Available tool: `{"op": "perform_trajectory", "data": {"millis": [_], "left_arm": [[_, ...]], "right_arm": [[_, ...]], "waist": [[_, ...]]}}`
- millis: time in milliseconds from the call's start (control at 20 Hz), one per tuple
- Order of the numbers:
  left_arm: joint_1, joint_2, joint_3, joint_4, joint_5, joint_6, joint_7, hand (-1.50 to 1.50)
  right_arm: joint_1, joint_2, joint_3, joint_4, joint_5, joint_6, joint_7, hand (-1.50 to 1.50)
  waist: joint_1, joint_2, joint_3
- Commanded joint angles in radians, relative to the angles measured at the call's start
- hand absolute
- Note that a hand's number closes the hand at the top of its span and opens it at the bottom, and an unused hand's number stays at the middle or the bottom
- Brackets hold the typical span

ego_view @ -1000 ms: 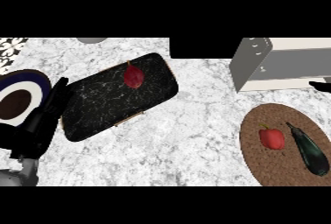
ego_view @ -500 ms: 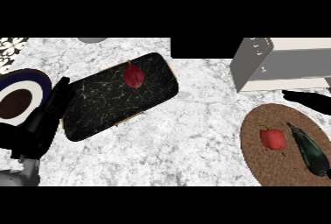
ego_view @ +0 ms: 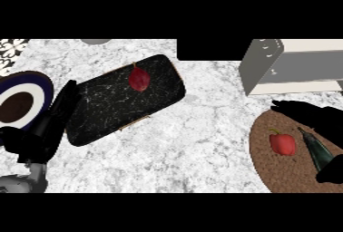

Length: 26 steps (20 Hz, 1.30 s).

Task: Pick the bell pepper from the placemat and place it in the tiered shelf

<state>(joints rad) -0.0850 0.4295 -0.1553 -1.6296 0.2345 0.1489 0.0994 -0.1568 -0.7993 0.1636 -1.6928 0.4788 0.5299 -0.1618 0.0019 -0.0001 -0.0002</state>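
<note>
Red bell pepper (ego_view: 282, 144): lies on the round brown placemat (ego_view: 278, 174) at the counter's right, green stem toward the upper left; nothing grips it.
Dark green vegetable (ego_view: 316, 149): long, lies just beside the pepper on its right, on the same mat.
Right hand (ego_view: 315, 113): hangs over the mat's upper edge, above the pepper and apart from it; fingers look extended and empty.
Left hand (ego_view: 50, 124): rests at the left beside the black tray (ego_view: 107, 113), fingers straight, holding nothing.
Tiered shelf (ego_view: 295, 65): stands beyond the mat, upper right; the goal.
Risk, wrong grasp: fingers closing may catch the neighbouring green vegetable, since the two lie so near.
Risk, roll: the rounded pepper may slide on the mat if touched off-centre.
Risk, decoy: a second red item (ego_view: 139, 79) lies on the tray.
</note>
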Motion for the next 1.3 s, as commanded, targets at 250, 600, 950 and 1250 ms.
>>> {"op": "perform_trajectory", "data": {"millis": [250, 600, 950, 1250], "left_arm": [[0.011, -0.02, 0.055, -0.025, -0.022, -0.053, 0.023, 0.0], [0.041, -0.086, 0.037, -0.053, -0.086, -0.039, 0.022, 0.0], [-0.003, -0.082, 0.071, -0.06, -0.089, -0.074, 0.08, 0.0], [0.01, -0.133, 0.083, -0.033, -0.139, -0.086, 0.033, 0.0]], "right_arm": [[-0.076, 0.083, 0.055, 0.037, 0.144, 0.119, 0.102, -1.5], [-0.009, 0.129, 0.114, 0.071, 0.309, 0.078, 0.087, -1.5], [-0.068, 0.101, 0.074, 0.128, 0.44, 0.026, 0.069, -1.5], [-0.014, 0.142, 0.068, 0.091, 0.5, 0.099, 0.109, -1.5]], "waist": [[0.005, 0.001, 0.0], [0.003, 0.0, 0.0], [0.006, 0.001, 0.001], [-0.001, 0.0, 0.0]]}}
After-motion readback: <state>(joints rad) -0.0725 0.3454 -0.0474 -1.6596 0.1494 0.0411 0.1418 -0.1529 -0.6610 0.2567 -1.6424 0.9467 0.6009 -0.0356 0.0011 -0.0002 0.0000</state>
